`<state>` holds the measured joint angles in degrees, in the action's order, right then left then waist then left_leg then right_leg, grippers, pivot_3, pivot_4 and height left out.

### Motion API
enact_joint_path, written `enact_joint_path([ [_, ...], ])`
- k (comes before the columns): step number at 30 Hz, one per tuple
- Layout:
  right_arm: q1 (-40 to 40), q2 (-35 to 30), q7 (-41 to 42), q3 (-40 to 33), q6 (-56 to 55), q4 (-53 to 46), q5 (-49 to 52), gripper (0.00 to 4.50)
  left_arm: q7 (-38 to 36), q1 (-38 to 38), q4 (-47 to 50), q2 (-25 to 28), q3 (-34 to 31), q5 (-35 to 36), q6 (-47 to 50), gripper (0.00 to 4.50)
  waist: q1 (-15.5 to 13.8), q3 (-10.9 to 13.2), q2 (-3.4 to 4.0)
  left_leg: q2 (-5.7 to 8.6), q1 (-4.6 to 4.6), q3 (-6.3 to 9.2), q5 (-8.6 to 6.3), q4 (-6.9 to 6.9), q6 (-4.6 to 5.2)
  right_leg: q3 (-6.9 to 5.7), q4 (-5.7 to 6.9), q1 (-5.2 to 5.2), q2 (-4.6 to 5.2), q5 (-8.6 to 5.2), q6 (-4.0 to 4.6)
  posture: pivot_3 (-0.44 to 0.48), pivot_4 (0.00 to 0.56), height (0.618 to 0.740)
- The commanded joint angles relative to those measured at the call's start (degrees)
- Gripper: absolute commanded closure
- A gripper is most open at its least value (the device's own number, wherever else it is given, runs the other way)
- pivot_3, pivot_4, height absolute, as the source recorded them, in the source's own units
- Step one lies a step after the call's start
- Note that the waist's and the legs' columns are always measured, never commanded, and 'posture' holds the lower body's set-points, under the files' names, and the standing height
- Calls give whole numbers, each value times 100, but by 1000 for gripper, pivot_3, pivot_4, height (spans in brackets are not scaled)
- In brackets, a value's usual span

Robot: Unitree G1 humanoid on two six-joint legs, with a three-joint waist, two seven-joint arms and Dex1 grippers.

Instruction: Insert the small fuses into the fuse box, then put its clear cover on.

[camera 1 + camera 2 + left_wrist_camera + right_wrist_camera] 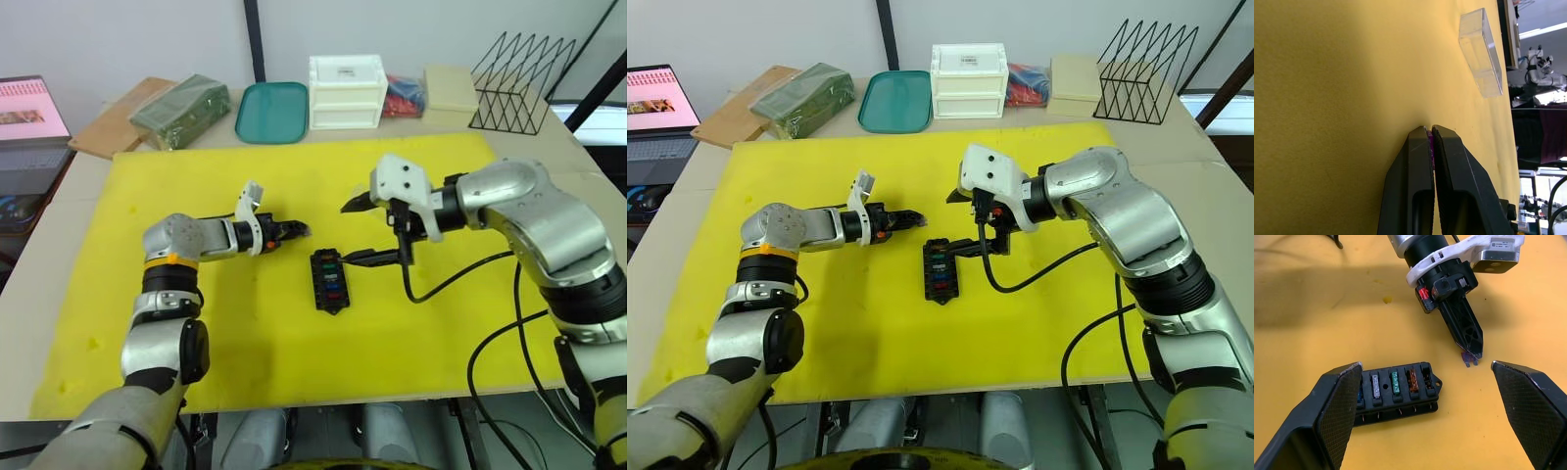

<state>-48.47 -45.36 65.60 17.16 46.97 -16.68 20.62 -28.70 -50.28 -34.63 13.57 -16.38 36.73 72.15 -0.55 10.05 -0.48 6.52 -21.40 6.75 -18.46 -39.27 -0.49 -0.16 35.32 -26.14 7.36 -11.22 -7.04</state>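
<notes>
The black fuse box [329,281] lies in the middle of the yellow mat [196,323], and several small fuses [1394,382] in blue, grey, green and amber stand in its slots. My left gripper [297,231] hovers just left of the box's far end, shut on a purple fuse [1469,359] that pokes out of its tips [1430,143]. My right gripper [356,232] is open at the box's right side, its wide fingers [1337,411] spread on either side of the box in the right wrist view. The clear cover [1480,51] lies on the mat beyond the left gripper.
Along the table's far edge stand a white drawer unit [347,91], a teal tray [272,111], a beige box [450,88], a black wire rack [519,83] and a green package [181,110]. A laptop [29,117] is at the far left.
</notes>
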Motion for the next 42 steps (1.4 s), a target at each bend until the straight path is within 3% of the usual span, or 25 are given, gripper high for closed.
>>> enact_joint_path([
  [1, -180, 46, -18, -52, -99, -108, -38, 0, -208, 29, -131, 252, 289, -211, 0, 4463, 4, 0, 0, -1, 0, 0, 0, 0, 0, 0, 0, 0, -1, 0, 0, 0, 150, 740],
  [4, -173, 47, -12, -49, -87, -121, -53, 0, -992, 43, 222, 611, 700, -62, 64, 4463, 47, 0, 0, -3, -2, 0, 0, 1, -1, 0, 0, -5, -3, 0, 0, 0, 150, 740],
  [12, -125, 18, 26, -36, -119, -154, -74, 0, -4554, -281, 1169, 2542, 2688, 23, -153, 4463, 148, 1, 0, -10, -12, -6, 1, 12, -1, 1, -1, -26, -8, 1, 2, 0, 150, 740],
  [16, -111, 25, 32, -30, -137, -159, -88, 0, -5413, -501, 1077, 2879, 3265, -257, -516, 4463, 112, 2, -2, -3, -12, -4, 0, 8, 0, 0, -3, -18, -4, 1, 2, 0, 150, 740],
  [19, -69, 20, 22, -6, -151, -205, -105, 0, -6293, -632, 1666, 3585, 4334, -318, -1122, 4463, 145, 3, -3, -5, -15, -6, 0, 9, 0, 0, -3, -23, -6, 1, 2, 0, 150, 740],
  [23, -46, 28, 14, 7, -141, -246, -115, 0, -6380, -699, 2173, 4133, 5401, -103, -1883, 4463, 161, 5, -1, -13, -15, -11, 0, 16, 0, 1, 0, -33, -9, 1, 3, 0, 150, 740],
  [27, -25, 30, 6, 47, -141, -286, -148, 0, -6380, -882, 2080, 4129, 6107, -203, -2531, 4463, 119, 5, -2, -13, -15, -10, 0, 9, 0, 1, 0, -27, -11, 2, 4, 0, 150, 740],
  [33, -7, 4, 13, 60, -140, -332, -162, 0, -6380, -893, 2046, 4031, 6753, -435, -3198, 4463, 130, 6, -4, -11, -18, -10, -1, 7, 2, 1, -1, -28, -12, 2, 4, 0, 150, 740],
  [42, -16, 11, 3, 108, -154, -357, -194, 0, -6380, -870, 1632, 3693, 7092, -841, -3572, 4463, 136, 6, -4, -14, -18, -11, -1, 7, 3, 1, 0, -29, -16, 2, 4, 0, 150, 740],
])
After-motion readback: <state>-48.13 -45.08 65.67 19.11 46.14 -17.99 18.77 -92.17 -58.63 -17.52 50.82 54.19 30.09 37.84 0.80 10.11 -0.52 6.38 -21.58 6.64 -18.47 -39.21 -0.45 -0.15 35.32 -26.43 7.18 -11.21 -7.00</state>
